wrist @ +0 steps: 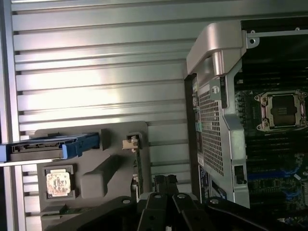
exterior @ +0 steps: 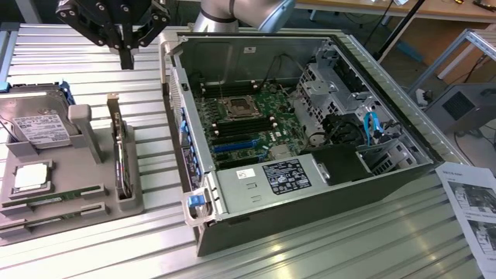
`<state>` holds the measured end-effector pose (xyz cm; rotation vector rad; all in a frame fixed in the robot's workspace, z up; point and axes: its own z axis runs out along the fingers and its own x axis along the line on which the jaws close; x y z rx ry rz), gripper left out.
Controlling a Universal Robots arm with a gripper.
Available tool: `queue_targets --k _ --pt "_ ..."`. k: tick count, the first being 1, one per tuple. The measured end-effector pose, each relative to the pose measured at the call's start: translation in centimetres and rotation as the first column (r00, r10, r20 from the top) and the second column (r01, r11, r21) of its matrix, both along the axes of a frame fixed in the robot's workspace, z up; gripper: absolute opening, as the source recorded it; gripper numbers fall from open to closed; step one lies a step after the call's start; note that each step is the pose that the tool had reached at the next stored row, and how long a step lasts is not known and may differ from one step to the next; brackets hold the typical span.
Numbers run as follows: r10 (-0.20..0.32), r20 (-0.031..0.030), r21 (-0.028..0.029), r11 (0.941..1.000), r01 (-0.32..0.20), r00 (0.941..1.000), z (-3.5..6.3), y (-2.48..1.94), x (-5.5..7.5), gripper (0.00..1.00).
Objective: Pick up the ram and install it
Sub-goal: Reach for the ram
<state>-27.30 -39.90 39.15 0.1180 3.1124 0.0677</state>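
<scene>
Ram [exterior: 118,154] [wrist: 136,168], as best I can judge, is either of the two thin green strips standing on their long edges in slots along the near edge of the grey holder [exterior: 85,136]. It should be light and stiff but fragile. The sound hold is across its thin faces at the middle of the free upper edge, clear of the chips and of the contact edge down in the slot. An expansion card with a metal bracket stands at the holder's side toward the exterior view's right, and near the strips is a square silver processor chip [exterior: 29,177].

The gripper [exterior: 126,58] [wrist: 165,182] hangs well above the expansion card's far end, jaws closed together with nothing between them. In the wrist view its tips lie just beside the card's line.

White labels show on the hard drive and on the power supply [exterior: 285,174] inside the case. A printed sheet [exterior: 473,209] lies on the slatted metal surface [exterior: 310,256] at the exterior view's right. None of the writing is legible.
</scene>
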Motion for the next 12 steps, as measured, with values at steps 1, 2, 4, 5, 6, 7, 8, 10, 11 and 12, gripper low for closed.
queue_targets --k 1,2,4,5,6,7,8,10,11,12 --pt "0.000 0.0000 0.0000 1.0000 0.000 1.0000 0.00 0.00 -0.3 0.11" --pt "0.000 -0.0001 -0.0001 1.0000 0.000 1.0000 0.00 0.00 -0.5 0.11" --pt "0.000 0.0000 0.0000 1.0000 0.000 1.0000 -0.01 0.00 -0.8 0.11" --pt "0.000 -0.0001 -0.0001 1.0000 0.000 1.0000 -0.01 0.00 -0.9 0.11" --pt "0.000 0.0000 0.0000 1.0000 0.000 1.0000 -0.02 0.00 -1.1 0.11" --pt "0.000 -0.0001 -0.0001 1.0000 0.000 1.0000 -0.02 0.00 -1.3 0.11" --pt "0.000 0.0000 0.0000 1.0000 0.000 1.0000 -0.02 0.00 -1.5 0.11" --pt "0.000 0.0000 0.0000 1.0000 0.000 1.0000 -0.03 0.00 -1.9 0.11" --pt "0.000 0.0000 0.0000 1.0000 0.000 1.0000 -0.04 0.00 -2.2 0.11" --pt "0.000 0.0000 0.0000 1.0000 0.000 1.0000 -0.04 0.00 -2.5 0.11"
